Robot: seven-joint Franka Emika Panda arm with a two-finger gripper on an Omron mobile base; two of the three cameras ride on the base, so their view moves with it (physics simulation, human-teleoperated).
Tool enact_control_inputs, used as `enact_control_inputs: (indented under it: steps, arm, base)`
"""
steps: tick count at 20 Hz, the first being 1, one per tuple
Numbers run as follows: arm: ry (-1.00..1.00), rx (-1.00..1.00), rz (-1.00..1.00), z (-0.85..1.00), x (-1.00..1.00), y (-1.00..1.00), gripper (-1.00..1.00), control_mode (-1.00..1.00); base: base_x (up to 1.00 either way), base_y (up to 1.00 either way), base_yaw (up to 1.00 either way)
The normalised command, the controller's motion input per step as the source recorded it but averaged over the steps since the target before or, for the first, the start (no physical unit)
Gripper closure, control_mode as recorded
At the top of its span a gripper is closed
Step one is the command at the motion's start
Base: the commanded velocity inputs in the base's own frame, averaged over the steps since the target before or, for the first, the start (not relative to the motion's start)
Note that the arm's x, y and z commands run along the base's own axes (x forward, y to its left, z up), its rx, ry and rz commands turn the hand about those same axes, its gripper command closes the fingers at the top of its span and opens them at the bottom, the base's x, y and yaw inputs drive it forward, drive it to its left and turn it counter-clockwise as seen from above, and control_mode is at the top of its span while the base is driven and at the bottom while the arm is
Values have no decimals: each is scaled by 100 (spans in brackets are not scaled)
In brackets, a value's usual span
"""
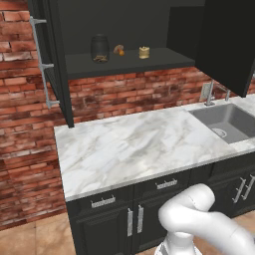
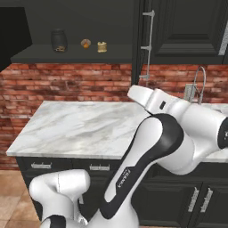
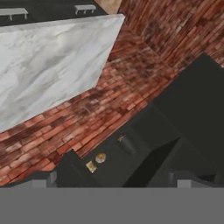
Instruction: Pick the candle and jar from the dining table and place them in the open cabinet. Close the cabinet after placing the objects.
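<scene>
The black cabinet (image 1: 129, 63) hangs open over the counter, both doors swung out. On its shelf stand the dark jar (image 1: 100, 48) at the left and the small tan candle (image 1: 144, 52) at the right. The right base view has the jar (image 2: 59, 40) and the candle (image 2: 102, 46) on the same cabinet shelf (image 2: 71, 54). In the rolled hand view my gripper (image 3: 116, 181) is open with nothing between its tips, well away from the shelf, where the candle (image 3: 91, 166) and jar (image 3: 126, 144) look small. The dining table is out of view.
A small brown-orange object (image 1: 119, 50) sits between jar and candle. The left door (image 1: 52, 60) carries a long silver handle (image 1: 44, 64); the right door (image 1: 226, 42) hangs over the sink (image 1: 226, 122). Below lies a marble counter (image 1: 134, 144) against a brick wall. My arm (image 2: 178, 113) reaches right.
</scene>
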Motion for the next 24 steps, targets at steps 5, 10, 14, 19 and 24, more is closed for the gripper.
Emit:
enact_control_inputs:
  steps: [5, 10, 14, 19, 24]
  arm:
    - [0, 10, 0, 5, 47, -37, -100, -100]
    - [0, 3, 0, 17, 47, -21, -100, -100]
    - [0, 1, 0, 20, 34, -20, -100, -100]
    - [0, 0, 0, 15, 38, -26, -100, -100]
    - [0, 2, 0, 1, 49, -8, -100, -100]
  base:
    - [0, 0, 0]
    - [0, 0, 0]
    - [0, 0, 0]
    - [0, 0, 0]
    - [0, 0, 0]
